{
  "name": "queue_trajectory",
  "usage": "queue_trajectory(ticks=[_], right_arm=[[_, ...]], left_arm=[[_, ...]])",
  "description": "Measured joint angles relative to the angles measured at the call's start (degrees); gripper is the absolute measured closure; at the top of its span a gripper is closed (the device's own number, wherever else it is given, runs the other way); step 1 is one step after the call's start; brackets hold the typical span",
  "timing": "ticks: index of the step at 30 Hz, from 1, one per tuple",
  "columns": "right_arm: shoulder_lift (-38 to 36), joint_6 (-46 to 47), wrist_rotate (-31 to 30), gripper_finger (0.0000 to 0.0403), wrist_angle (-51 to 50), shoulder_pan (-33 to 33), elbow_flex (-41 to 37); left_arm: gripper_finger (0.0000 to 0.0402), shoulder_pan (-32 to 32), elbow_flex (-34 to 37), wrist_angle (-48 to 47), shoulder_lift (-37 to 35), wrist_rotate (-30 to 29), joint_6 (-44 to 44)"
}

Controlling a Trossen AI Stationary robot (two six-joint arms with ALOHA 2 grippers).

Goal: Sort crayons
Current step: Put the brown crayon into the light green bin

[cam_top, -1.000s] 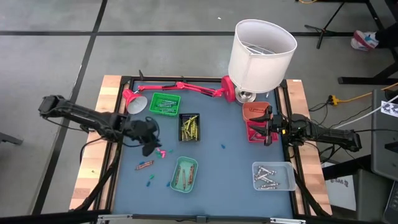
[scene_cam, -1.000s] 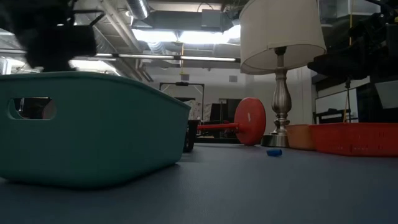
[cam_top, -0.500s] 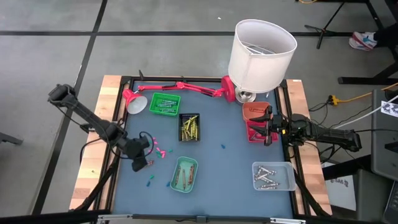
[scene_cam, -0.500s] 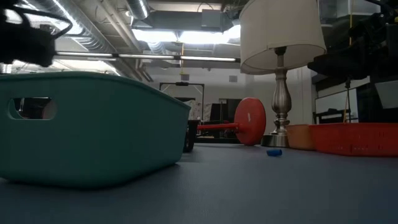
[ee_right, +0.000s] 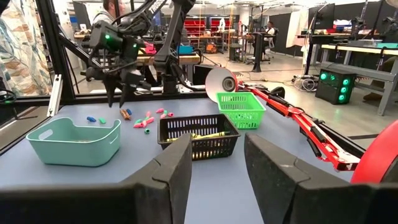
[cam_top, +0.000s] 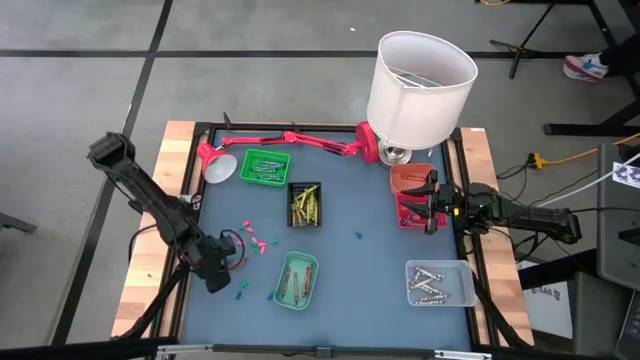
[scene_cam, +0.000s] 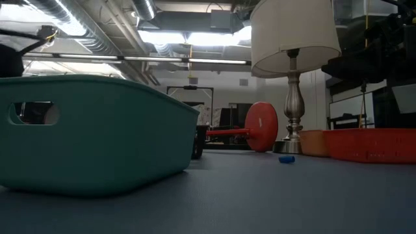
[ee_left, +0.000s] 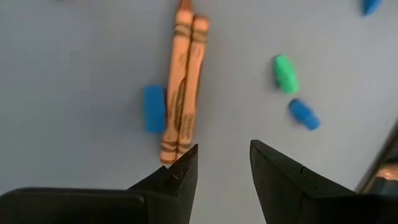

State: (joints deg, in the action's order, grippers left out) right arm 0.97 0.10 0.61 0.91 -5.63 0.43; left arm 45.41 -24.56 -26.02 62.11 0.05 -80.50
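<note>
Left gripper (cam_top: pixel 228 262) hangs over the loose crayons near the table's (cam_top: pixel 370 280) left front corner, fingers parted a little and holding nothing; in the left wrist view a pair of orange crayons (ee_left: pixel 180 109) lies side by side on the table ahead of the fingertips, a blue piece (ee_left: pixel 153 108) touching them, and a green stub (ee_left: pixel 285 73) and a blue stub (ee_left: pixel 304 114) lie apart. Right gripper (cam_top: pixel 432 205) waits at the right edge over the red tray (cam_top: pixel 408 214), fingers parted, empty.

Judged state of work: sorting is well advanced but unfinished.

Containers:
- Teal tray (cam_top: pixel 297 280), front centre: several reddish-orange crayons inside.
- Clear tray (cam_top: pixel 440 284), right front corner: silvery grey crayons.
- Green basket (cam_top: pixel 265 167), toward the back left: a few grey-looking sticks; colour uncertain.
- Black basket (cam_top: pixel 305 204), centre: yellow crayons.
- Red tray and the orange tray (cam_top: pixel 409 178) behind it, right edge: contents cannot be seen.

Outstanding: pink crayons (cam_top: pixel 257 243) left of centre, the orange pair, blue and green stubs near the teal tray, one blue stub (cam_top: pixel 359 236) at centre.
</note>
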Motion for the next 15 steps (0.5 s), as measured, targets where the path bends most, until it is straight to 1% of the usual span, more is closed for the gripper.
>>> queue_trajectory(ticks=[7,12,15], right_arm=[[0.02,0.00,0.01,0.0255,-0.01,-0.01,0.00],[0.00,0.01,0.00,0.0255,0.00,-0.01,0.00],[0.01,0.00,0.01,0.0255,0.00,-0.01,0.01]], left_arm=[[0.0272,1.39,-0.07,-0.09,3.11,0.25,-4.30],[0.0272,1.66,0.10,-1.03,3.18,4.21,-5.93],[0.0272,1.66,0.07,-2.53,3.17,5.27,-7.92]])
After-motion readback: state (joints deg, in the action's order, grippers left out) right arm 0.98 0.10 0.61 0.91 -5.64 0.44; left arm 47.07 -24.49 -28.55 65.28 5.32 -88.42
